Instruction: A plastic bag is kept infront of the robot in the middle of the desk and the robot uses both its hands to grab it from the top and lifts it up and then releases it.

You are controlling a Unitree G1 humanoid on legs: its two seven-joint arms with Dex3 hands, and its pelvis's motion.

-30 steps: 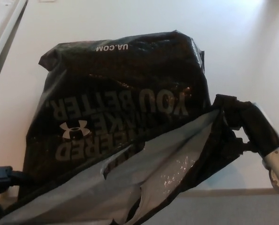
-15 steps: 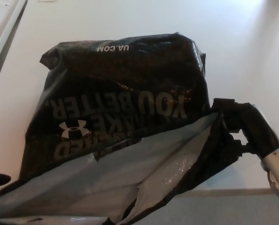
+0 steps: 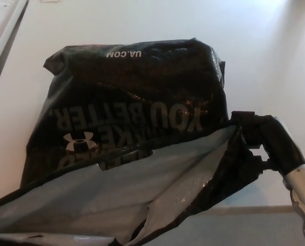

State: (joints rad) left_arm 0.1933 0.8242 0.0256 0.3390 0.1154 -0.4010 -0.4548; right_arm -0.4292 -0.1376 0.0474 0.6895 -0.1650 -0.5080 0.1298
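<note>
- Head view looks down on a white desk [image 3: 142,20] with a big black plastic bag [image 3: 142,87] on it.
- This bag sits in the middle of the desk and reaches down past the near edge.
- Its far end lies toward the far edge, where small pale letters read "UA.COM" upside down.
- More big grey words run across the black side, also upside down, with a white logo [image 3: 79,141] near the desk's left edge.
- At the near edge the bag's mouth hangs open, and the grey inside [image 3: 142,189] shows as a wide shiny sheet with folds in it.
- The right hand [image 3: 257,134] comes in from the right edge of the desk, black, with a silver wrist [image 3: 302,182] behind it.
- It touches the right corner of the bag's open top, and the black plastic bunches up right against it.
- Its fingers are the same black as the bag, but they are pinched on the plastic.
- No left hand shows at all; the bag covers the near left corner.
- A pale strip [image 3: 3,25] runs along the far left corner of the desk.
</note>
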